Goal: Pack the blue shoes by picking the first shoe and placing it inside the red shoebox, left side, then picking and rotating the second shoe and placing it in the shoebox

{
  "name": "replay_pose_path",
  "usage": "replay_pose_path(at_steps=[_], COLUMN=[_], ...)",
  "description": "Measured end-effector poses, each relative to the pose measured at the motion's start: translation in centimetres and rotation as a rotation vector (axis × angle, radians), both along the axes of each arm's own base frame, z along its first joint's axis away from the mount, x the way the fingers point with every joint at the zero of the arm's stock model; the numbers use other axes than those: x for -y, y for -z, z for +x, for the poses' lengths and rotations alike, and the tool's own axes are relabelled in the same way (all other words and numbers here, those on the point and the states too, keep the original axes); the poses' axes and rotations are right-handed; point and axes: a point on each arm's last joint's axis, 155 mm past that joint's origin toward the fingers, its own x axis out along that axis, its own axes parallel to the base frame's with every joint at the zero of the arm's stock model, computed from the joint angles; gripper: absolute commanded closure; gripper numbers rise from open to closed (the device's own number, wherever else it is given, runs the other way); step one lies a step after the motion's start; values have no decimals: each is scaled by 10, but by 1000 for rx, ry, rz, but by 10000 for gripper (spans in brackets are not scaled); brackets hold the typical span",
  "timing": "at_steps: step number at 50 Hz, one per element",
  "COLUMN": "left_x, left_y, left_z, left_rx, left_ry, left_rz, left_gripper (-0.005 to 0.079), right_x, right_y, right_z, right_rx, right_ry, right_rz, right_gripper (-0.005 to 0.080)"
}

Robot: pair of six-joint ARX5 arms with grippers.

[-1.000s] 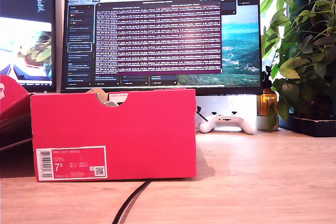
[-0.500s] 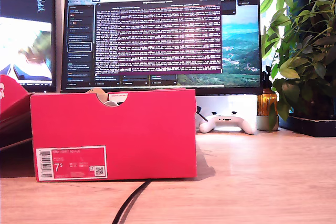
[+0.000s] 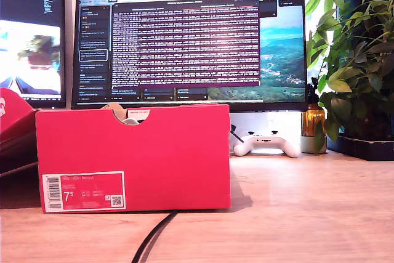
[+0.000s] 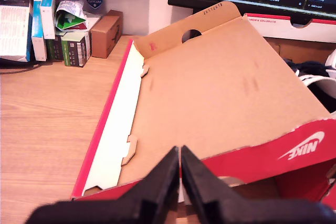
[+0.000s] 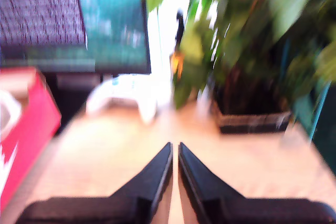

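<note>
The red shoebox (image 3: 132, 158) stands on the wooden desk at the exterior view's left, its notched wall and white label facing the camera. No arm shows in the exterior view. In the first wrist view my first gripper (image 4: 180, 153) is shut and empty, hovering over the box's open lid (image 4: 220, 77), which shows its brown inside. Part of a blue shoe (image 4: 314, 72) with white on it peeks in beyond the lid. The second wrist view is blurred. In it my second gripper (image 5: 175, 150) is shut and empty above bare desk, with the red shoebox (image 5: 23, 124) off to one side.
A white game controller (image 3: 266, 144) lies behind the box under the big monitor (image 3: 191, 38). Potted plants (image 3: 357, 60) fill the exterior view's right. A black cable (image 3: 154, 235) runs forward from the box. Small cartons (image 4: 58, 24) stand past the lid.
Nothing on the desk has moved in the exterior view. Only the picture on the monitor at that view's left and the text on the big monitor have changed.
</note>
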Motion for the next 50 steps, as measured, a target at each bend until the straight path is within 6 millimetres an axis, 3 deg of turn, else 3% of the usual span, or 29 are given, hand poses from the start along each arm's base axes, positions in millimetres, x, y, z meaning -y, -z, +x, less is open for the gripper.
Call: replay_pose_path(at_steps=[13, 26, 38, 50], left_x=[0, 0, 0, 0], left_y=[0, 0, 0, 0], left_z=[0, 0, 0, 0], left_rx=[0, 0, 0, 0], left_ry=[0, 0, 0, 0], left_rz=[0, 0, 0, 0], left_gripper=[763, 763, 763, 763], right_x=[-5, -8, 3, 6], right_y=[29, 39, 71, 67], right_z=[-15, -31, -39, -47], right_rx=[2, 56, 3, 27], right_ry=[-41, -57, -13, -1], right_rz=[6, 14, 43, 43], right_gripper=[765, 765, 765, 765])
